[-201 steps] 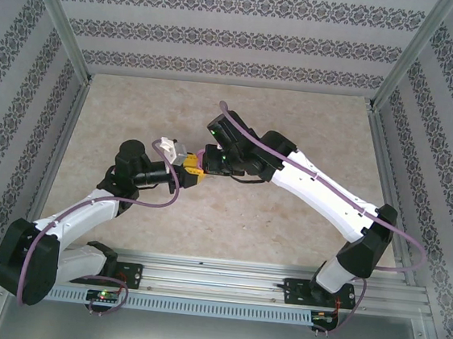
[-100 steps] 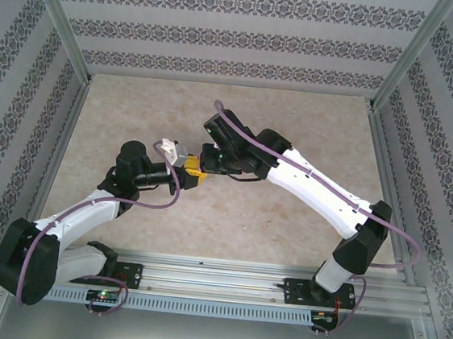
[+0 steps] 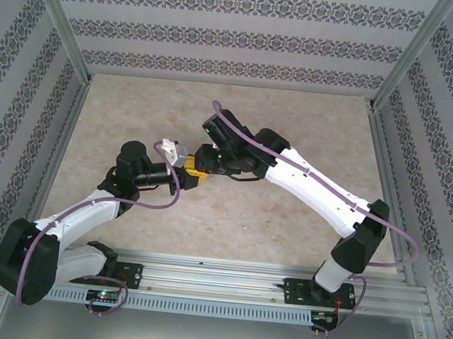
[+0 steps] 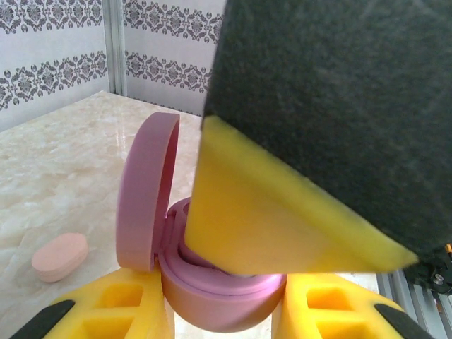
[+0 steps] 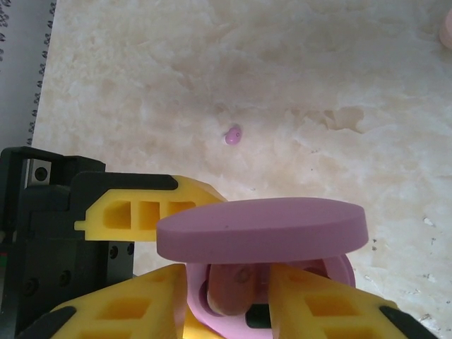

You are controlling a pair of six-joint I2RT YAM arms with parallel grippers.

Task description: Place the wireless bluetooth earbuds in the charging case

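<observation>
Against the frame one second earlier, the right arm [image 3: 314,183] is shifted slightly toward the far left, its elbow drawn inward. The left arm [image 3: 84,211] is unchanged.

The left gripper [image 4: 226,311] is clamped on the base of the purple case [image 4: 212,282], one finger on each side. The lid [image 5: 261,229] is raised open. The right gripper [image 5: 229,304] is positioned over the case opening. Its jaws are parted a little, and a pale pink bud [image 5: 227,288] is seen between them inside the case, with a gap visible on one side. Whether the bud is fully seated cannot be told.

A purple bud [image 5: 233,135] is lying on the table [image 3: 280,126], apart from both grippers. A closed pink case [image 4: 60,256] is lying on the table beyond the lid.

The table is beige and marbled. It is enclosed by walls [image 3: 240,37] papered in patterned bands, held in a metal frame [image 3: 58,16]. Both arm bases are bolted to a rail [image 3: 223,278] at the near edge.
</observation>
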